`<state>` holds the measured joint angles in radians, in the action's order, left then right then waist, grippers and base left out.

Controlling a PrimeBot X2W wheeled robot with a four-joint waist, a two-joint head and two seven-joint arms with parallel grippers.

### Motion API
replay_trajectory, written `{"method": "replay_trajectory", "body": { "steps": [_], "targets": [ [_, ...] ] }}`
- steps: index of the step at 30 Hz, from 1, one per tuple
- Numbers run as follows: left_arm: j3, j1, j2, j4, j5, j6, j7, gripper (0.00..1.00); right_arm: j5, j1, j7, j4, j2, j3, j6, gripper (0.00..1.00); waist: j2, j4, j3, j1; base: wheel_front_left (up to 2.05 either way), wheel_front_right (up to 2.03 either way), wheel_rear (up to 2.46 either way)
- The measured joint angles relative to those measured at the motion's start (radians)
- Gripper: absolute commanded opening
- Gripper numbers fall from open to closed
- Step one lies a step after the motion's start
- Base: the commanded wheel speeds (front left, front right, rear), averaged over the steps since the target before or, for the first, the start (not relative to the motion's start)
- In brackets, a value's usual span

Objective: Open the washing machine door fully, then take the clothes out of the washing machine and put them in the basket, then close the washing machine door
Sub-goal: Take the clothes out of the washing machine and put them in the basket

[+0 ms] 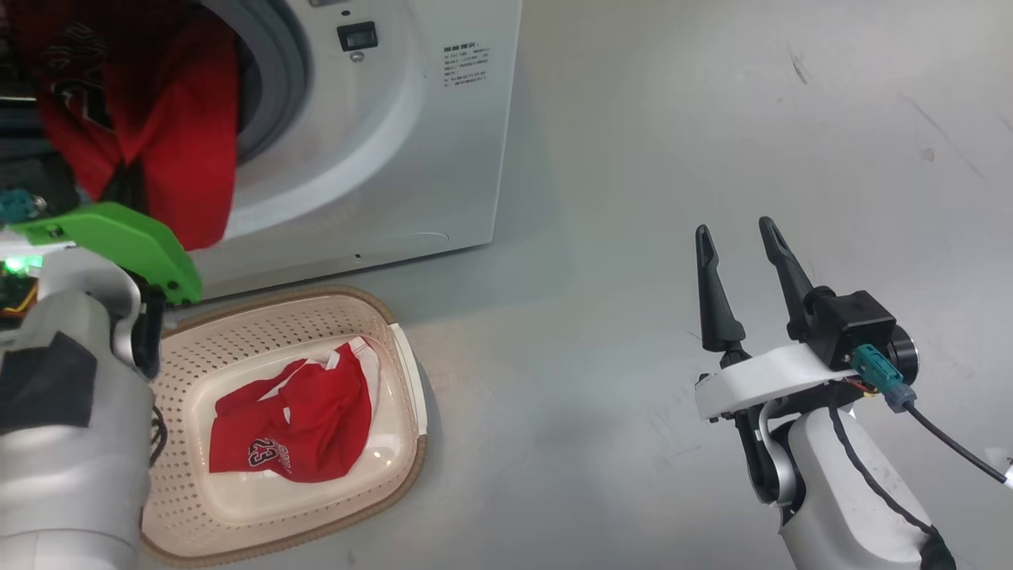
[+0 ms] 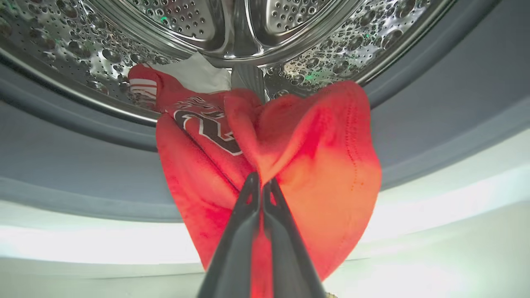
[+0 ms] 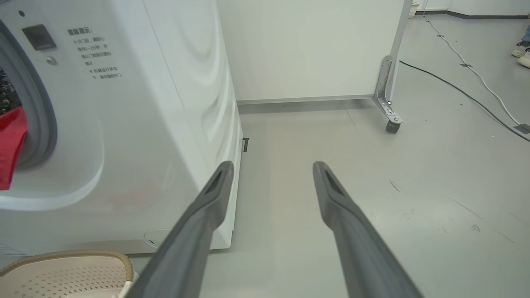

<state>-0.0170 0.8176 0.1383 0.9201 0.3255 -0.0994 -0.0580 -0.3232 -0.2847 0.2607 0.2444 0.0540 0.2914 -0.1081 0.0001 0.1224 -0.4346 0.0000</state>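
Observation:
A red jersey (image 2: 323,157) of the clothes hangs over the grey gasket (image 2: 62,165) out of the steel drum (image 2: 290,25), and my left gripper (image 2: 261,182) is shut on its folds. From the head view the same jersey (image 1: 182,158) droops from the washing machine (image 1: 396,158) opening above my left forearm. Below it on the floor stands the basket (image 1: 411,475) with another red "23" jersey (image 1: 309,427) lying inside. My right gripper (image 1: 734,227) hovers open over the floor to the right, nothing between its fingers. The washing machine door is out of view.
Beside the washing machine (image 3: 145,124) the right gripper (image 3: 273,167) points along bare grey floor toward a white partition on a caster (image 3: 392,124). Cables (image 3: 468,95) run across the floor at the far right, near a person's shoes (image 3: 522,53). The basket's corner (image 3: 83,265) is at lower left.

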Motion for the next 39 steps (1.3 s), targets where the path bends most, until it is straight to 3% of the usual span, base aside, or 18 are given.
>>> {"method": "replay_trajectory", "body": {
  "steps": [15, 39],
  "targets": [
    [-0.017, -0.18, -0.061, 0.045, 0.036, -0.02, -0.089, 0.0, 0.0, 0.05, 0.0, 0.016, 0.0, -0.016, 0.013, 1.0, 0.0, -0.055, 0.097, -0.0001, 0.0, 0.0, 0.0],
    [-0.099, -0.38, -0.089, 0.13, 0.053, -0.021, -0.109, 0.0, 0.0, 0.069, 0.0, 0.027, 0.0, -0.024, 0.036, 1.0, 0.0, -0.076, 0.13, -0.0001, 0.0, 0.0, 0.0]
  ]
}}
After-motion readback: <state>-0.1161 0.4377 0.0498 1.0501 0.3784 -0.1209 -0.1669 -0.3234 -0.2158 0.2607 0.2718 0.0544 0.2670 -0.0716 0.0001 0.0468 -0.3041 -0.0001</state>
